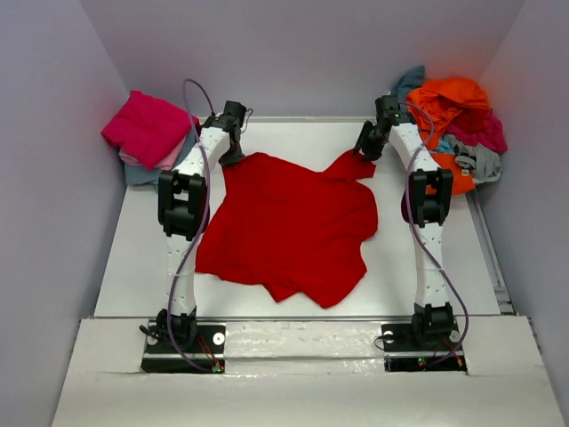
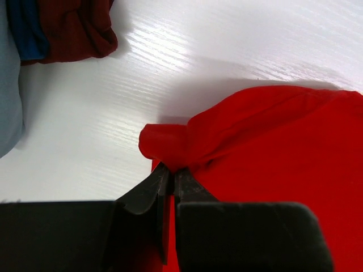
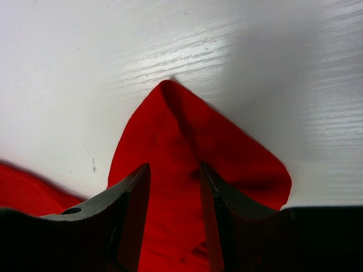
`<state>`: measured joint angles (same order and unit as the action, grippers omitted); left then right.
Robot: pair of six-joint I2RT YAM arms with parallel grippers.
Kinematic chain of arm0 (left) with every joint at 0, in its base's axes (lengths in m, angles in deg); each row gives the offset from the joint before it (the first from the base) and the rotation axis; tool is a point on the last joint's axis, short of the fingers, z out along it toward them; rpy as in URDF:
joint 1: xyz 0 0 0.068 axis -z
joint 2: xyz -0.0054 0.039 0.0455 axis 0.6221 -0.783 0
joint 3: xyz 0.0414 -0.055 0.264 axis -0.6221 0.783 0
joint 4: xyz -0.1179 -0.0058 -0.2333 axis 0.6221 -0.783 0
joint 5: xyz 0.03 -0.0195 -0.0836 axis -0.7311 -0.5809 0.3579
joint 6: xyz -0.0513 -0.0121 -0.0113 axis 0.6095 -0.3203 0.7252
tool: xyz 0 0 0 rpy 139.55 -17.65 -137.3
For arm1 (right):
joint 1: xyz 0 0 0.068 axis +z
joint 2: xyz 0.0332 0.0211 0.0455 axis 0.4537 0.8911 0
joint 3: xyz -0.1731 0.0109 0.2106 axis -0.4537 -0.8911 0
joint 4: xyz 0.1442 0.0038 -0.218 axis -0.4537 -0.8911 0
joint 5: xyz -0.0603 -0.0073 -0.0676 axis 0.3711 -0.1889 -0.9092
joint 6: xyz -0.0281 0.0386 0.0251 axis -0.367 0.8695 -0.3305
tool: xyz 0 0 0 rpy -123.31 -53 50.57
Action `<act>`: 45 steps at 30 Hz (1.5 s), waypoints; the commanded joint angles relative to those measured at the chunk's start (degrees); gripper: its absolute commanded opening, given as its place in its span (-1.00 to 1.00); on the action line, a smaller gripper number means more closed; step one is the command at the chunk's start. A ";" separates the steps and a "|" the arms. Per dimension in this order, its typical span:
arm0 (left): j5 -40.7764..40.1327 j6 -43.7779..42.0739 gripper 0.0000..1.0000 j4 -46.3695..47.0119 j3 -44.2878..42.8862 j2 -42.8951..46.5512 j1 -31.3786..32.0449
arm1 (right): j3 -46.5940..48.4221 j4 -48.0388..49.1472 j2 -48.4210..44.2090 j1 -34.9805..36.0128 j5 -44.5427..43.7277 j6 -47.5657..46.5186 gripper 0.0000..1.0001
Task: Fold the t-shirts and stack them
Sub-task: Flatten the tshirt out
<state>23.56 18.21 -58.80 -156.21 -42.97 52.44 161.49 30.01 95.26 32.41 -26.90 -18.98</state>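
Observation:
A bright red t-shirt (image 1: 289, 227) lies spread and rumpled in the middle of the white table (image 1: 293, 133). My left gripper (image 1: 233, 158) is at its far left corner. In the left wrist view the gripper (image 2: 170, 175) is shut on a bunched fold of the red cloth (image 2: 170, 141). My right gripper (image 1: 363, 151) is at the shirt's far right corner. In the right wrist view the gripper (image 3: 174, 170) is open, its jaws standing on either side of a raised peak of red cloth (image 3: 176, 124).
A folded stack of magenta, pale pink and grey-blue shirts (image 1: 147, 129) sits at the back left. A loose pile of orange, teal, magenta and grey shirts (image 1: 453, 111) sits at the back right. Maroon cloth (image 2: 74, 28) shows in the left wrist view.

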 commanded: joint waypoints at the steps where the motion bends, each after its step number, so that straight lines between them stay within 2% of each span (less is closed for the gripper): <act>1: -1.13 -0.28 -0.89 -0.99 -2.64 0.74 -0.27 | 0.32 1.72 -0.61 0.72 0.68 -0.14 -0.09; 16: -0.95 -0.46 -0.89 -0.99 -2.82 0.39 -0.27 | -3.99 2.06 -2.54 1.25 0.16 -0.06 -0.15; 30: -0.77 -0.46 -0.89 -1.08 -3.17 0.12 -0.27 | -4.43 1.89 -4.21 1.25 -0.11 -0.06 -0.58; 45: -0.42 -0.28 -0.89 -0.99 -3.52 -0.32 -0.27 | -7.68 2.33 -9.04 1.25 -1.16 -0.50 -0.66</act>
<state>23.63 18.18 -59.17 -157.17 -43.58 52.44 154.95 30.90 92.13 33.07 -27.52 -19.04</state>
